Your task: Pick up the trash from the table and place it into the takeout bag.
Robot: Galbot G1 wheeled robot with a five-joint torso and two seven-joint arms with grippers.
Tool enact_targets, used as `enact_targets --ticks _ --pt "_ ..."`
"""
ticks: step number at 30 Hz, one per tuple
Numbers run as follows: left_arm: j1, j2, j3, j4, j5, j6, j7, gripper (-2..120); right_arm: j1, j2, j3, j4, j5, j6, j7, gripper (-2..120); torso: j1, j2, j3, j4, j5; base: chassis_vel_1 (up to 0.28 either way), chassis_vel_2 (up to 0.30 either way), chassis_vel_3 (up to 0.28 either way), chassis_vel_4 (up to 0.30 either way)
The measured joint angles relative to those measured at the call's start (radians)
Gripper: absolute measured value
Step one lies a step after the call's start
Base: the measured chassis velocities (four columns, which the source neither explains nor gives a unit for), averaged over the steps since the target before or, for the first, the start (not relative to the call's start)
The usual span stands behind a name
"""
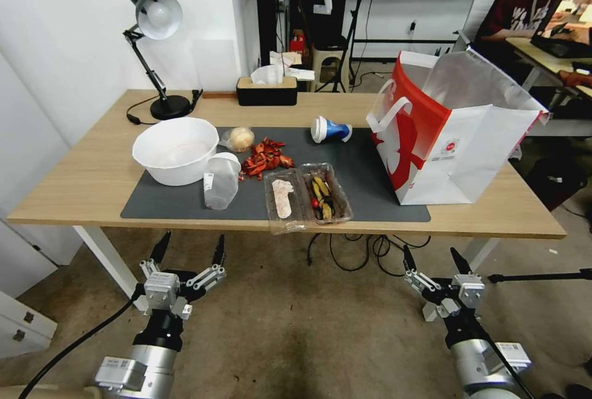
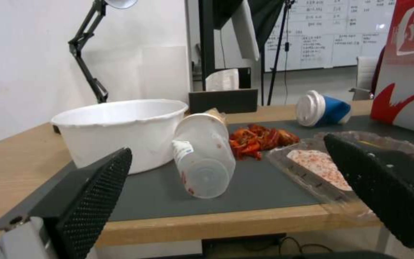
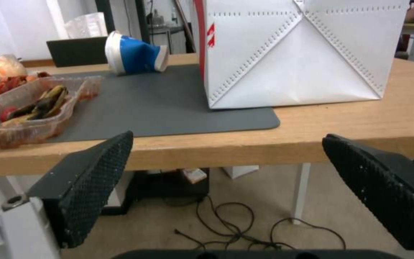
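The bench (image 1: 92, 177) is a long light-wood top on white legs, with a dark grey mat (image 1: 364, 171) across its middle; the takeout bag (image 1: 456, 140) stands upright at the right end of the mat, white and red, mouth open and foil lining showing; a white bowl (image 1: 176, 149) sits at the mat's left end, upright; a black desk lamp (image 1: 157, 47) stands on the bare wood behind the bowl, and a black tissue box (image 1: 266, 90) sits at the bench's far edge; a clear two-part tray (image 1: 307, 197) lies at the near edge of the mat, holding leftovers in both halves; a clear plastic cup (image 1: 221, 180) lies tipped over, touching the bowl's near right side; a blue-and-white cup (image 1: 330, 129) lies on its side between the tray and the bag, farther back; red scraps (image 1: 264, 157) lie heaped just behind the tray, and a plastic-wrapped yellowish ball (image 1: 239, 138) rests just behind them; the left pincer (image 1: 188, 250) hangs below the near bench edge in front of the bowl, spread wide and holding nothing; the right pincer (image 1: 435, 260) hangs below the edge in front of the bag, likewise spread wide and holding nothing.
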Motion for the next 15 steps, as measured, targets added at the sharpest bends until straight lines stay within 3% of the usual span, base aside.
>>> enact_targets --ticks 15 --pt "-0.001 -0.005 -0.001 -0.003 0.003 0.002 -0.006 100 0.016 -0.027 0.001 -0.003 0.006 -0.014 0.004 100 0.0 0.0 0.0 0.0 0.0001 0.0 0.0 0.0 0.0"
